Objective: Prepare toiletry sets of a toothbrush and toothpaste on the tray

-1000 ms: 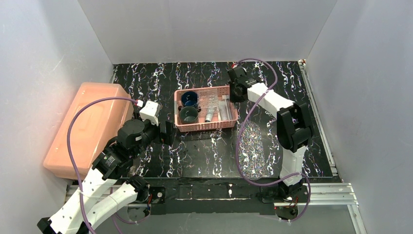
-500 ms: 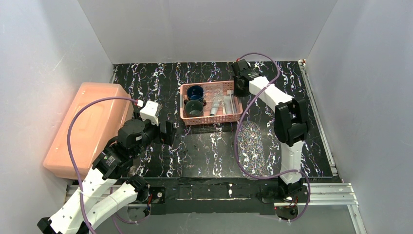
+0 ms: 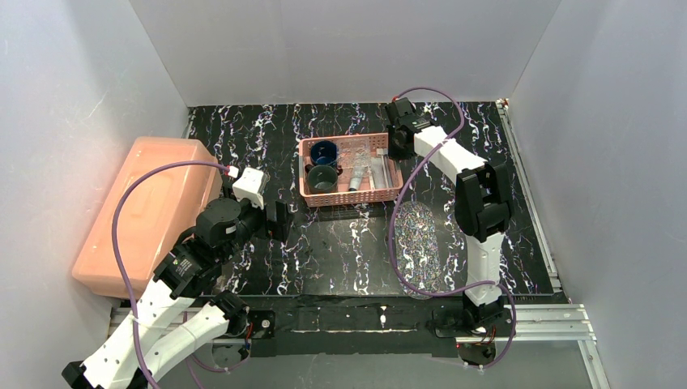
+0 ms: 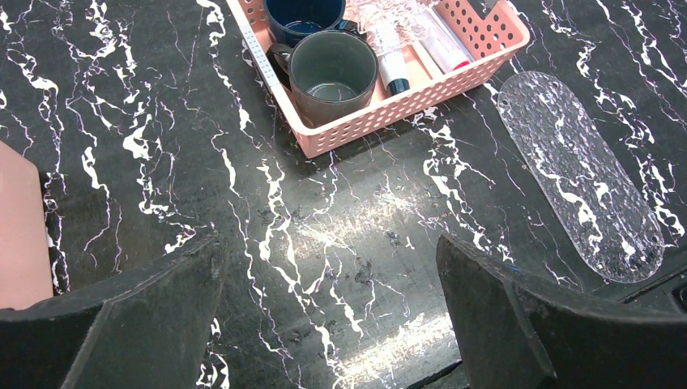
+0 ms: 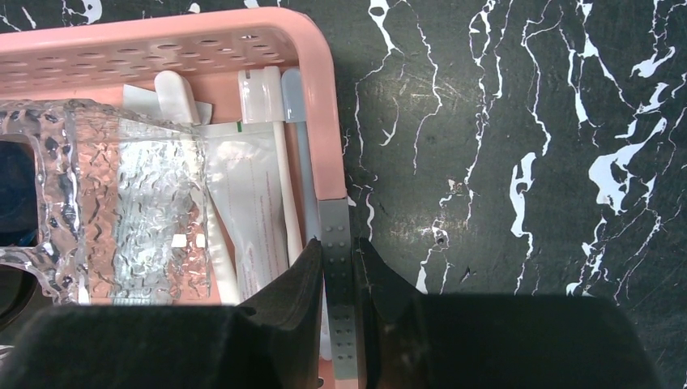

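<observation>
My right gripper (image 5: pixel 339 243) is shut on the right wall of the pink basket (image 5: pixel 162 49), one finger inside and one outside. It grips that basket (image 3: pixel 348 197) at the far middle of the table. Inside lie a slim white toothbrush (image 5: pixel 281 186), a pale plastic packet (image 5: pixel 251 211) and a clear textured piece (image 5: pixel 121 186). The left wrist view shows a toothpaste tube (image 4: pixel 393 65) in the basket. The glittery clear tray (image 3: pixel 421 243) lies flat on the table, nearer than the basket. My left gripper (image 3: pixel 279 220) hovers open over bare tabletop, left of the basket.
A dark blue mug (image 3: pixel 324 152) and a grey mug (image 3: pixel 322 180) stand in the basket's left half. A big salmon plastic box (image 3: pixel 146 211) fills the left side. White walls enclose the dark marbled table (image 3: pixel 340 251).
The right gripper has dragged the pink basket a little to the right and away from me, then held still. The left arm has not moved.
</observation>
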